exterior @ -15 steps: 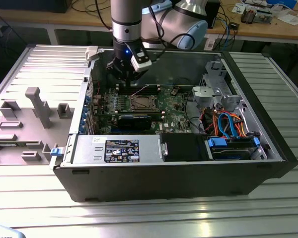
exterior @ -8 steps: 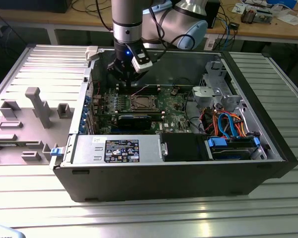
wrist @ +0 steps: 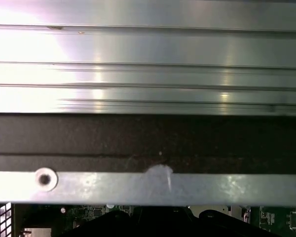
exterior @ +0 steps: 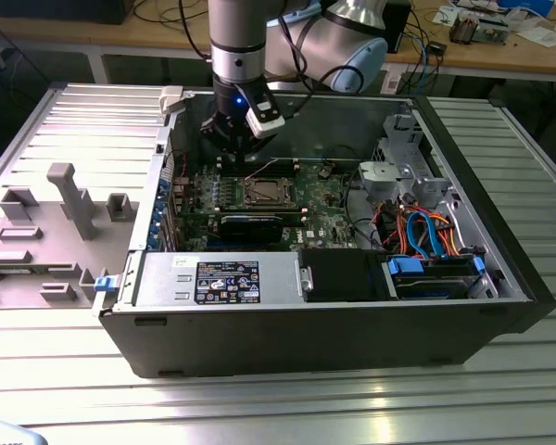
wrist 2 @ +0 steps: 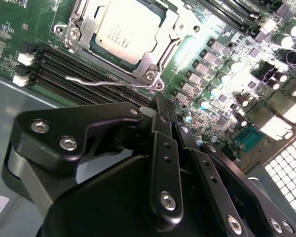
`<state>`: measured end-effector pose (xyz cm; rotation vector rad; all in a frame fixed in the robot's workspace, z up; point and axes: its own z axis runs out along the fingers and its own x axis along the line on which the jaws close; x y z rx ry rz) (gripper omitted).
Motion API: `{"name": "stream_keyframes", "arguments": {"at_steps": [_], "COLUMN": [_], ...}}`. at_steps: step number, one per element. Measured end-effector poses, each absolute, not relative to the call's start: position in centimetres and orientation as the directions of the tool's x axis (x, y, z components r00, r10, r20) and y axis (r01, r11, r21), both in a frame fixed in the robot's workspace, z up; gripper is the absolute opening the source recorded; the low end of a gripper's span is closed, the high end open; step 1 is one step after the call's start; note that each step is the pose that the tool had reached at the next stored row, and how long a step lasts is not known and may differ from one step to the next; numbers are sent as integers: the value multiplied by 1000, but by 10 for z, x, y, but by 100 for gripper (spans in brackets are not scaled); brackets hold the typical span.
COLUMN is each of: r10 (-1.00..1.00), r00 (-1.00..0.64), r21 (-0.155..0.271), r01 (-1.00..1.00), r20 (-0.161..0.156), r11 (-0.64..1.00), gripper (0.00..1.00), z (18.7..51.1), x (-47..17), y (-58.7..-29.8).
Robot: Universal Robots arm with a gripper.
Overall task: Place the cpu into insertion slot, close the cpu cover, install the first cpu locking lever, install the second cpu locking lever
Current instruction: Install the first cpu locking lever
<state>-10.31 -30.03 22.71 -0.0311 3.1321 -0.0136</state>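
In the second wrist view the cpu (wrist 2: 122, 30) lies flat in the insertion slot (wrist 2: 149, 75) on the green board. The cpu cover (wrist 2: 164, 30) rests down around the chip's edges. One thin wire locking lever (wrist 2: 99, 82) sticks out sideways from the socket's corner, over the memory slots. My gripper (wrist 2: 164, 102) hovers above the board beside that corner, shut with nothing between its fingers. In the exterior view the gripper (exterior: 225, 145) hangs inside the open case, just behind the socket (exterior: 263, 192) and toward the view's left.
The socket sits deep in an open computer case (exterior: 334, 324) with tall walls. Memory slots (wrist 2: 64, 69), a black card (exterior: 250, 225), a power supply (exterior: 218, 281), drive bays and cables (exterior: 426, 232) surround it. The case's rear wall rim (wrist: 138, 187) is close behind the wrist.
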Motion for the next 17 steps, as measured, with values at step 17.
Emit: {"name": "stream_keyframes", "arguments": {"at_steps": [17], "r10": [-22], "r00": [-1000], "r21": [-9], "r01": [-22], "r20": [-9], "r11": [1000], "gripper": [11], "z": [220], "x": [-102], "y": [-300]}}
